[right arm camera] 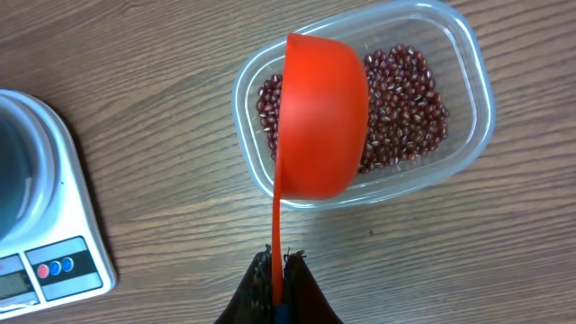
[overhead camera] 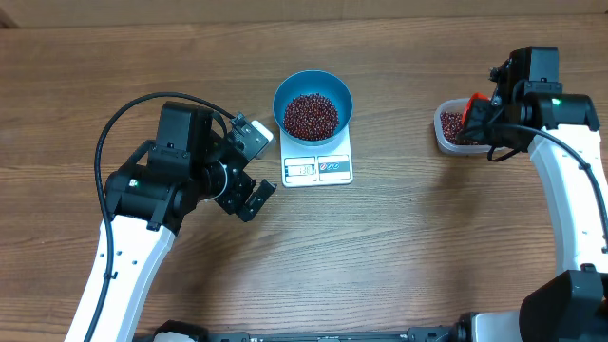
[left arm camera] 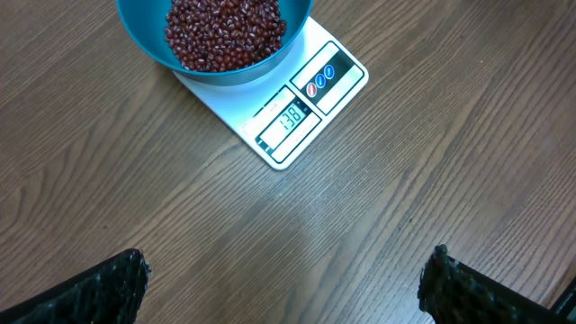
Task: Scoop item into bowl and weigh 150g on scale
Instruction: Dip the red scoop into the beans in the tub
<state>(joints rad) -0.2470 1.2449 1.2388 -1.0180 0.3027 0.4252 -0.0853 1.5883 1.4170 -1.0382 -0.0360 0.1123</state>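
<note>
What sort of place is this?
Probably a robot test bench staged as a kitchen task: plain wooden table, kitchen scale under a bowl of beans, red scoop over a clear tub.

In the left wrist view, the blue bowl [left arm camera: 225, 76] is cut off by the top edge, and the far part of the scale [left arm camera: 346, 79] is hidden beneath it. Only 2 fingertips [left arm camera: 99, 292] of the left gripper [left arm camera: 288, 292] are seen, clipped at the lower corners. In the right wrist view, part of the beans [right arm camera: 405, 108] in the clear tub [right arm camera: 481, 108] is hidden by the red scoop [right arm camera: 322, 117]. Overhead, the digits on the display [overhead camera: 300, 169] are too small to be read.
</note>
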